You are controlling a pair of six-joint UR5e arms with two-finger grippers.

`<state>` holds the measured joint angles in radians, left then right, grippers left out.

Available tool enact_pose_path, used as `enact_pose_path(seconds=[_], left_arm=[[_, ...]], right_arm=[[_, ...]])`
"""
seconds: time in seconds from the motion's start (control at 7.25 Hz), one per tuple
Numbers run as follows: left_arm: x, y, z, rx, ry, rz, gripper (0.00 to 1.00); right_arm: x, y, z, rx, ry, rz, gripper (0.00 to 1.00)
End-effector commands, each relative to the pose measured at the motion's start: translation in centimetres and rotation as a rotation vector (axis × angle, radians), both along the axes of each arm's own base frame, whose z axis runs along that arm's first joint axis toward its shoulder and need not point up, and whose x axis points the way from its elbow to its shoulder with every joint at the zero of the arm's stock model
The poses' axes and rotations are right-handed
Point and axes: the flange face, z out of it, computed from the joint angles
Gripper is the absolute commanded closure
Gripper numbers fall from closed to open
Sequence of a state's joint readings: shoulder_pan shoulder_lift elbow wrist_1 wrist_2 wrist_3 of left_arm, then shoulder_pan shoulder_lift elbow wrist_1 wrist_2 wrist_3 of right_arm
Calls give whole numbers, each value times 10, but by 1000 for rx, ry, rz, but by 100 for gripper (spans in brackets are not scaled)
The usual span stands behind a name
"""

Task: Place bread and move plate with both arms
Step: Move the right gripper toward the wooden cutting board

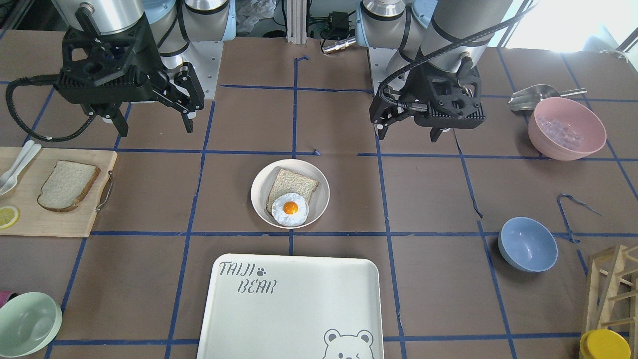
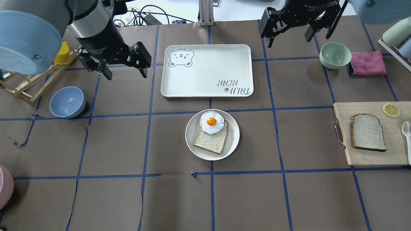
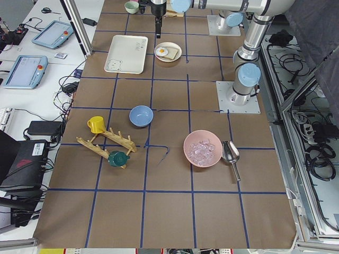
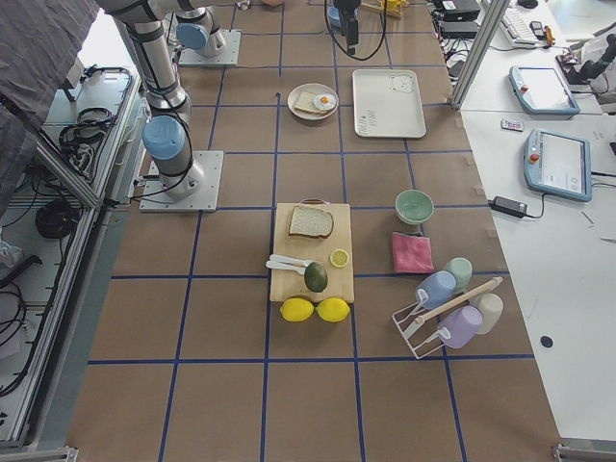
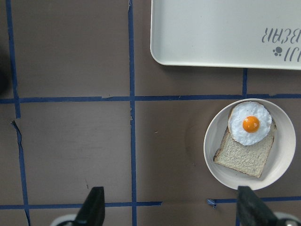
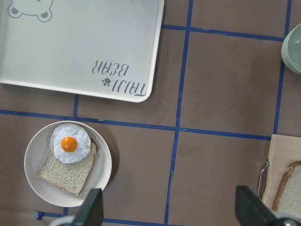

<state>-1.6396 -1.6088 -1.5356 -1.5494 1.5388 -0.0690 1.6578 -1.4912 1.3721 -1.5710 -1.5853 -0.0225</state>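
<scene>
A bread slice [image 2: 367, 132] with a dark crust lies on a wooden cutting board [image 2: 362, 158] at the right; it also shows in the front view [image 1: 67, 185]. The round cream plate [image 2: 190, 134] sits mid-table and holds a second bread slice [image 2: 211, 141] with a fried egg [image 2: 212, 122] on it. My left gripper [image 2: 125, 74] is open and empty, raised left of the tray. My right gripper [image 2: 290, 40] is open and empty, raised at the far right. The plate [image 5: 211, 150] shows in the left wrist view and in the right wrist view [image 6: 33, 162].
A white bear-print tray [image 2: 207, 70] lies just beyond the plate. A blue bowl [image 2: 67, 102] and a wooden rack [image 2: 29, 89] stand at the left. A green bowl [image 2: 335, 55] and a pink cloth [image 2: 367, 63] are at the far right. A lemon slice [image 2: 390, 110] lies on the board.
</scene>
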Motion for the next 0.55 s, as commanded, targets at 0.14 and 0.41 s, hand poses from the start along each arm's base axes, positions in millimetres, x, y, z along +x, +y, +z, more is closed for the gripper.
enact_pose_path(seconds=[0.14,0.41], left_arm=[[0,4,2,5,-3,0,0],[1,5,3,8,-2,1,0]], right_arm=[[-20,1,1,19,11,-37,0],[-25,5,0,47,19,-47,0]])
